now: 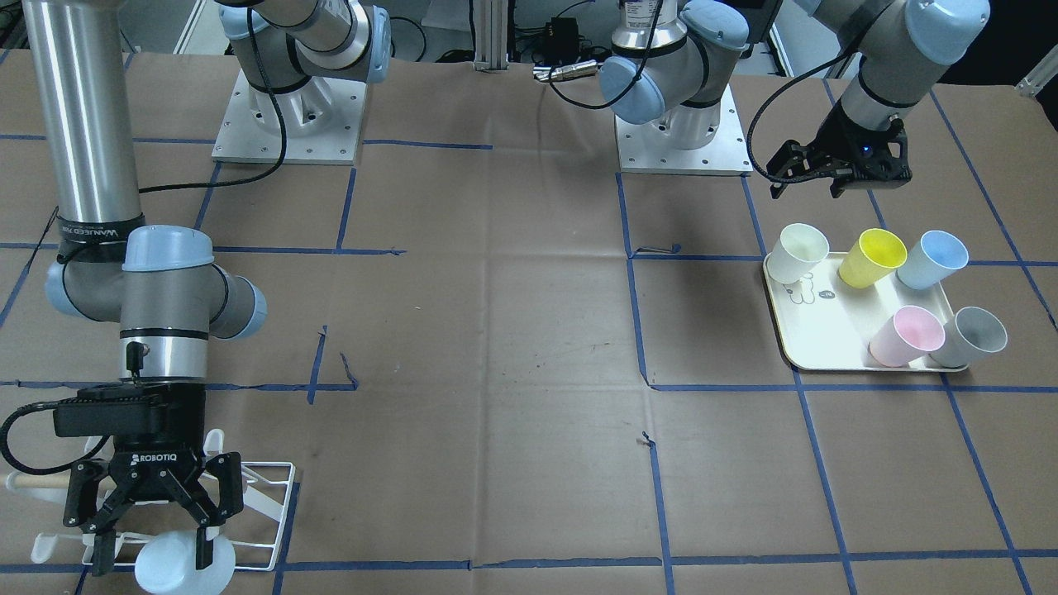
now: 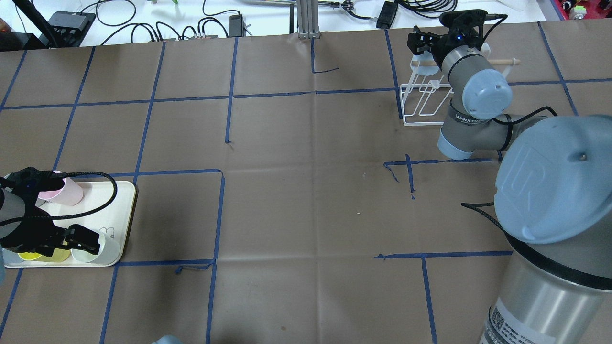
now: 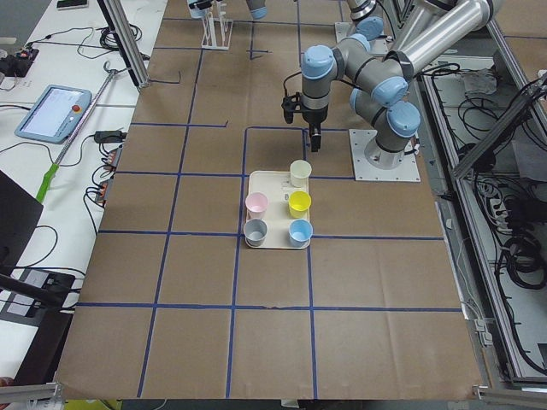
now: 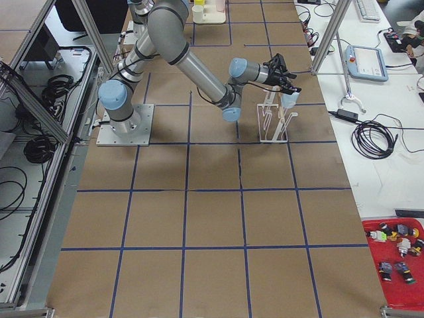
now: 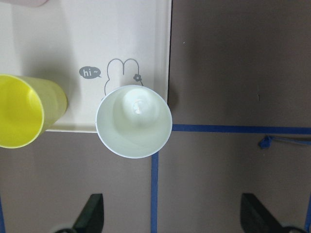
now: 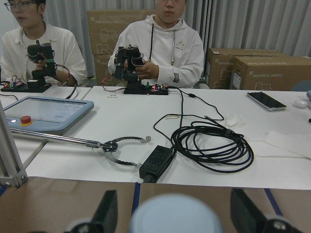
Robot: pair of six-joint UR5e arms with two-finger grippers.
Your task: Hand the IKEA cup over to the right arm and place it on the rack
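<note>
A pale blue cup [image 1: 178,570] hangs on the white wire rack [image 1: 273,496] with its wooden dowel [image 1: 33,481]. My right gripper [image 1: 153,562] is open, with a finger on either side of this cup. In the right wrist view the cup's base [image 6: 175,216] sits between the fingers with a gap on both sides. My left gripper [image 1: 808,188] is open and empty above the cream tray [image 1: 814,347]. The left wrist view shows a white cup [image 5: 133,121] upright below it. The tray also holds yellow [image 1: 872,258], blue [image 1: 932,259], pink [image 1: 907,336] and grey [image 1: 969,337] cups.
The rack stands at the far table edge on my right [image 2: 420,102], and the tray lies near my left side [image 2: 126,210]. Blue tape lines grid the brown table [image 1: 496,330]. Both arm bases [image 1: 289,116] stand at my edge. Operators sit behind a white table [image 6: 160,53].
</note>
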